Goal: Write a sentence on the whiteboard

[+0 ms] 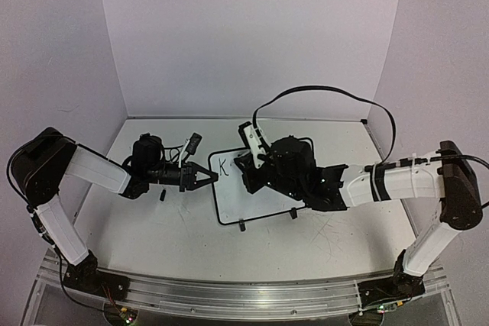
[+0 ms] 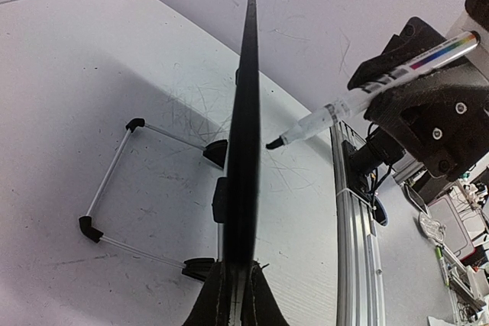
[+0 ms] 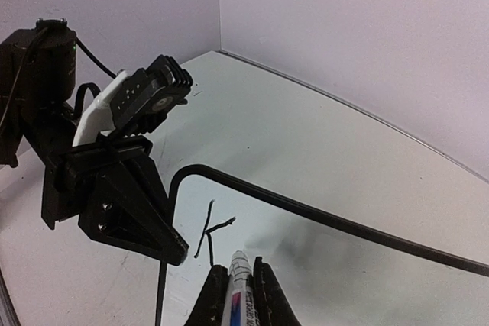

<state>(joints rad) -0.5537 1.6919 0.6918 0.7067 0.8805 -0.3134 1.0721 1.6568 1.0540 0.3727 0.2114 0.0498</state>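
Overhead and wrist views of two robot arms working at a small whiteboard. The right gripper (image 3: 237,289) has its jaws clamped together on a marker (image 3: 238,274), tip pointing away from the wrist and down at the whiteboard (image 3: 344,280). Just ahead of the tip, at about 11 o'clock in the right wrist view, sits a single black letter K (image 3: 209,228), the only part of the sentence written.

From above, the whiteboard (image 1: 231,200) lies mid-table with its long axis running 9 to 3 o'clock, its black feet at the 6 o'clock edge. The K (image 1: 222,164) sits in its upper-left corner, and the right gripper (image 1: 250,164) hangs over the board just to the K's 3 o'clock side. It is the arm placed to write, and the unwritten white space continues toward 3 o'clock.

The left gripper (image 1: 205,177) is closed tight on the board's 9 o'clock edge. Its wrist camera sees the board edge-on, with the marker tip (image 2: 273,143) just beside the face; contact cannot be confirmed.
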